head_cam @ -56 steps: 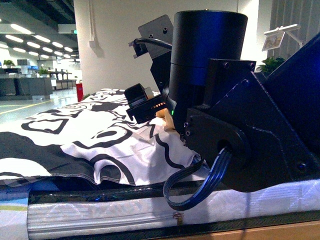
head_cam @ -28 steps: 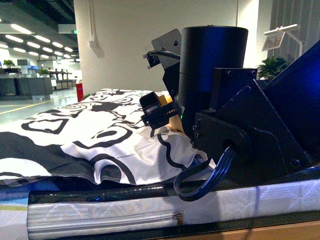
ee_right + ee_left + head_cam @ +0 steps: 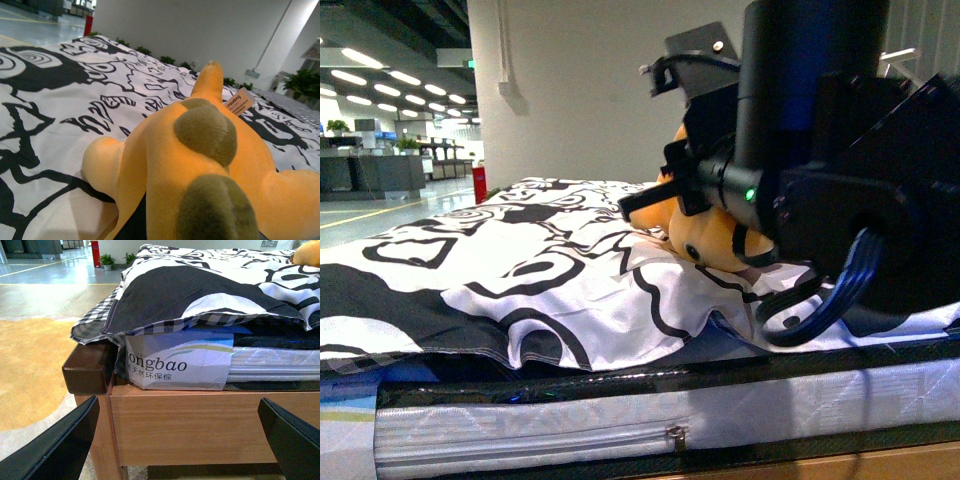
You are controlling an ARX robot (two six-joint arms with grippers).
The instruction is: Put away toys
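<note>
The orange plush animal (image 3: 705,240) is grasped by the right hand (image 3: 722,222) at the bedspread's (image 3: 520,270) 3 o'clock; the left hand (image 3: 177,440) is held released.

— A bedroom, then?
— Not a home one. There is a bed: a black-and-white patterned quilt (image 3: 520,270) over a zipped mattress (image 3: 520,425) on a wooden frame (image 3: 200,425). But it stands in a big open hall.
— What shows that?
— Rows of strip lights (image 3: 365,58) run far back under a dark ceiling. There is a glossy floor (image 3: 380,210) with a yellow line, and counters or desks (image 3: 370,172) in the distance. Potted plants (image 3: 300,80) stand by the white wall (image 3: 570,90), with a red cylinder (image 3: 479,183) at its foot.
— An office floor, or a showroom?
— One of those; I cannot tell which.
</note>
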